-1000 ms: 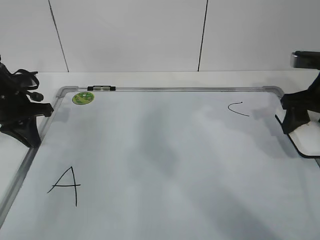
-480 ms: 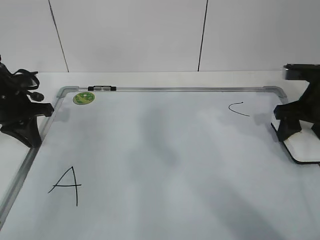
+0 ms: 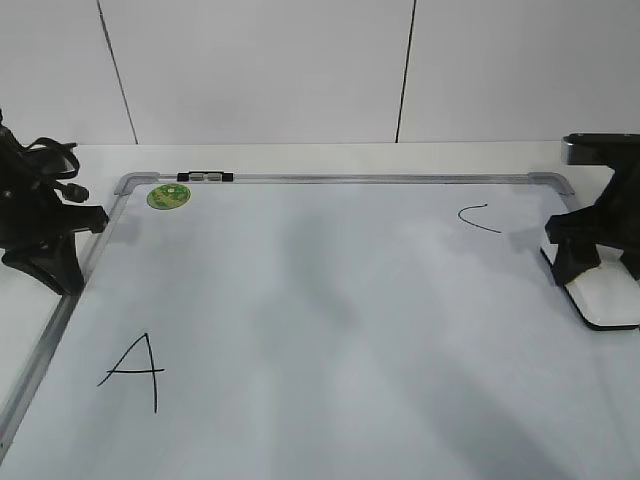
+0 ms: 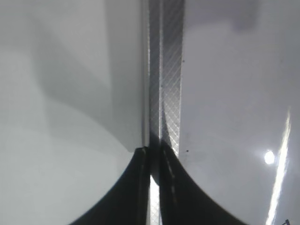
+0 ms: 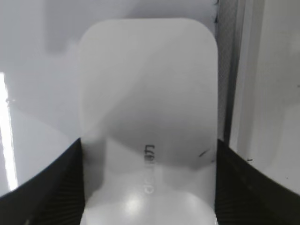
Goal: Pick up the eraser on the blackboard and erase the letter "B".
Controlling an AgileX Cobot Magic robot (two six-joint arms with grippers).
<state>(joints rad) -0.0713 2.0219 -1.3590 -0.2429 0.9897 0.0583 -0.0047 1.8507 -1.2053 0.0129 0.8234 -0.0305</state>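
Observation:
The blackboard (image 3: pixel 330 300) is a white board in a silver frame and lies flat on the table. It carries an "A" (image 3: pixel 132 370) and a curved "C" (image 3: pixel 477 218). No letter "B" shows on it. The white eraser (image 3: pixel 610 300) rests on the board near its right edge. My right gripper (image 3: pixel 598 275) stands over it. In the right wrist view the fingers (image 5: pixel 148 150) press both long sides of the eraser (image 5: pixel 147 93). My left gripper (image 3: pixel 62 275) is shut and empty over the board's left frame (image 4: pixel 166 70), as the left wrist view (image 4: pixel 153 157) shows.
A round green sticker (image 3: pixel 167 196) and a black-and-silver clip (image 3: pixel 203 177) sit at the board's far left corner. White table surface lies beyond the frame on the left (image 4: pixel 70 140) and behind. A white panelled wall stands at the back.
My right gripper has come down and slightly left at the board's right edge, and the eraser has moved with it. The left arm has not moved.

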